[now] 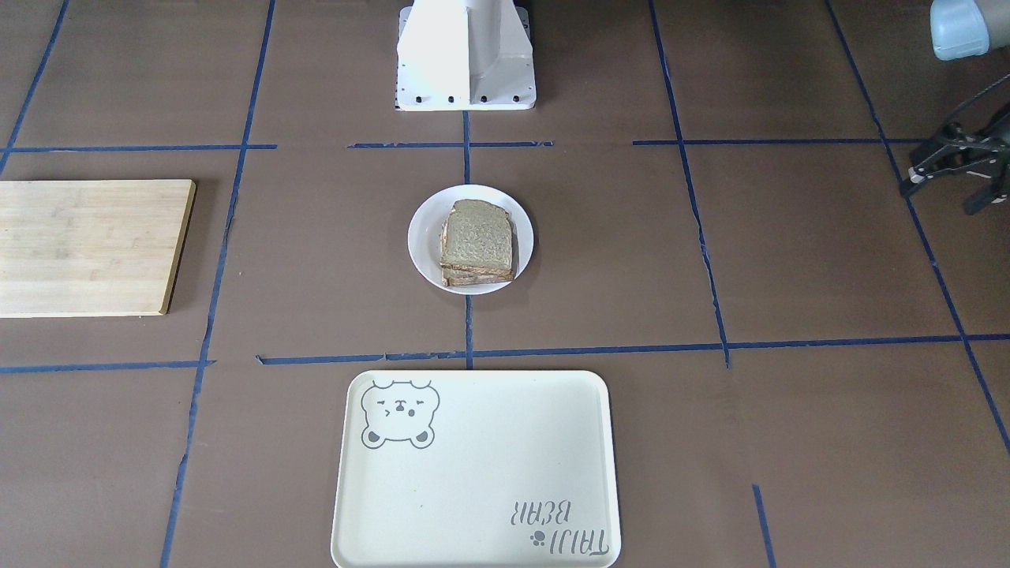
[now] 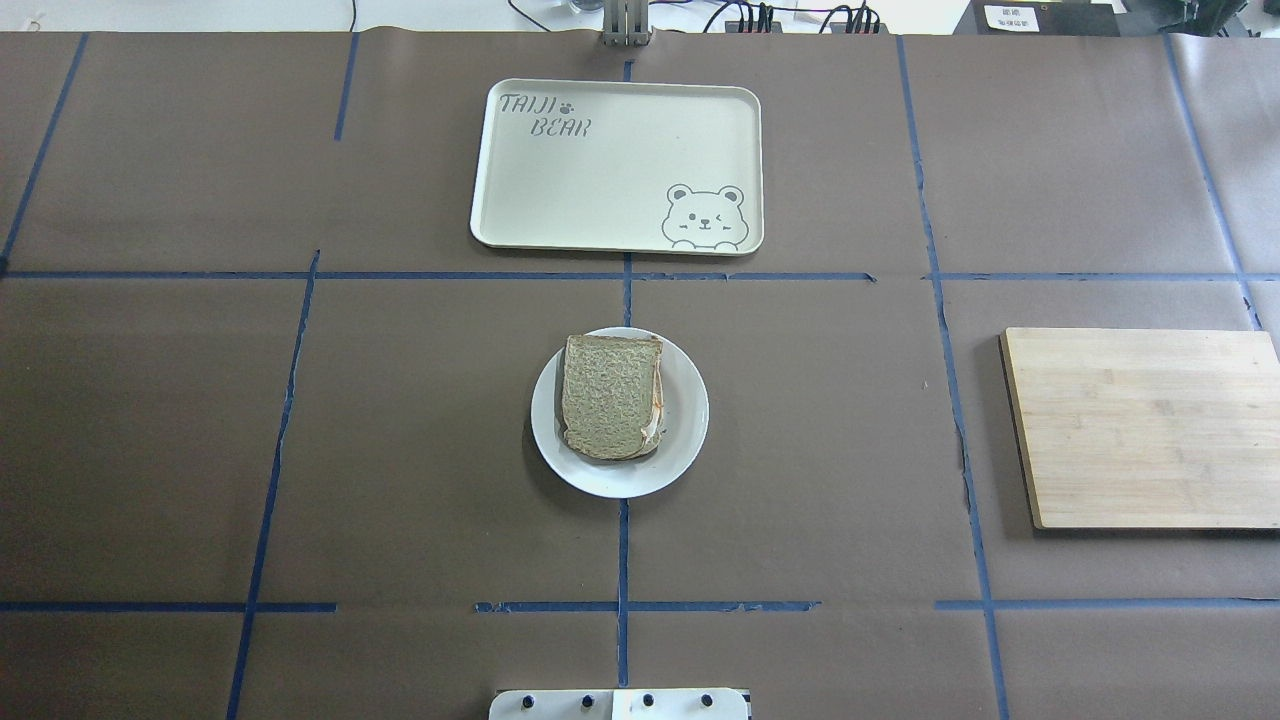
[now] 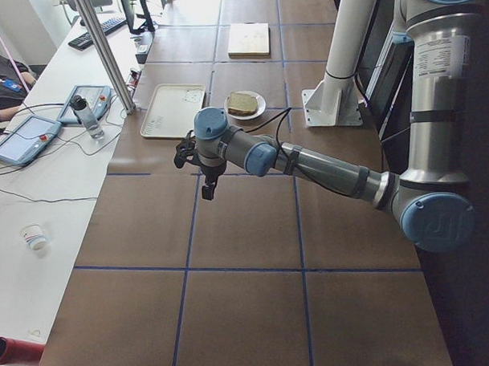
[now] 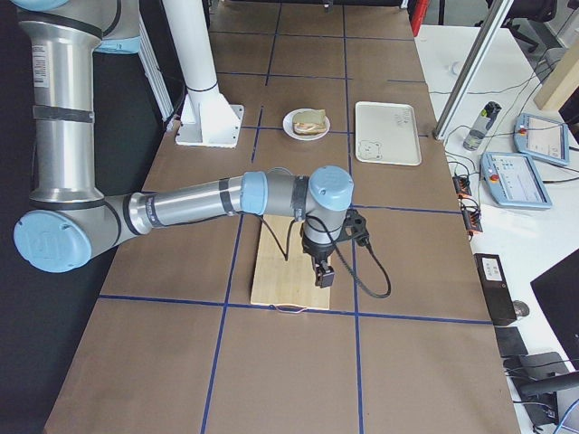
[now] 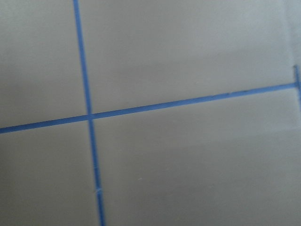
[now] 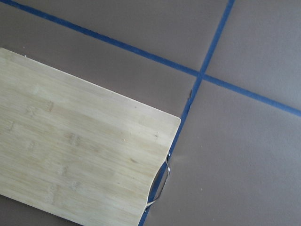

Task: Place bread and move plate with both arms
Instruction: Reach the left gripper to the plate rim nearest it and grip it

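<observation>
Smooth white plate (image 2: 690,420), rough-crumbed bread (image 2: 610,395), grained wooden board (image 2: 1140,430), matt brown paper table cover (image 2: 400,450)

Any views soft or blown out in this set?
Left wrist view: soft and washed out, blue tape cross fuzzy. Right wrist view: sharp, grain of the pale bamboo cutting board reads clearly. Front-facing view: white robot base clipped to near white. Overhead view: even light, faint shadow hugging the small round white plate.

A brown bread (image 2: 610,395) sandwich lies flat on the round white plate (image 2: 688,425).
</observation>
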Controlling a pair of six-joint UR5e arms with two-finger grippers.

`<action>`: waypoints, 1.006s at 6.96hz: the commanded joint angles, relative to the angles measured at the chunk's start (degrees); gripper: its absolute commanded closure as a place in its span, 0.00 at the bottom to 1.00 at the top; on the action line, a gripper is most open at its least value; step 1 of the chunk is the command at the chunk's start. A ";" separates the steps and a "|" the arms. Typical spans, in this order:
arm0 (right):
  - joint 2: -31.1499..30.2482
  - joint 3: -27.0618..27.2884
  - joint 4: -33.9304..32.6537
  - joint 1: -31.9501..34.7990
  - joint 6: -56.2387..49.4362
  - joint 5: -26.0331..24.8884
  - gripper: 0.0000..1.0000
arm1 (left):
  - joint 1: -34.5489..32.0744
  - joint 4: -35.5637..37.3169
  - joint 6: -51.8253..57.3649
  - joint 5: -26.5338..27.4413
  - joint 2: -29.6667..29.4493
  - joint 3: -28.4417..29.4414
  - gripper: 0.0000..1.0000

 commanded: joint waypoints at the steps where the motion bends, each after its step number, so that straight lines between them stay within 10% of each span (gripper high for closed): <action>1: -4.70 0.59 2.14 1.38 -0.20 0.11 0.01 | 12.53 -14.07 -25.11 0.97 -3.61 1.09 0.00; 7: -5.06 0.59 2.32 1.38 -0.29 0.11 0.01 | 42.71 -56.90 -71.96 34.16 -16.52 17.23 0.00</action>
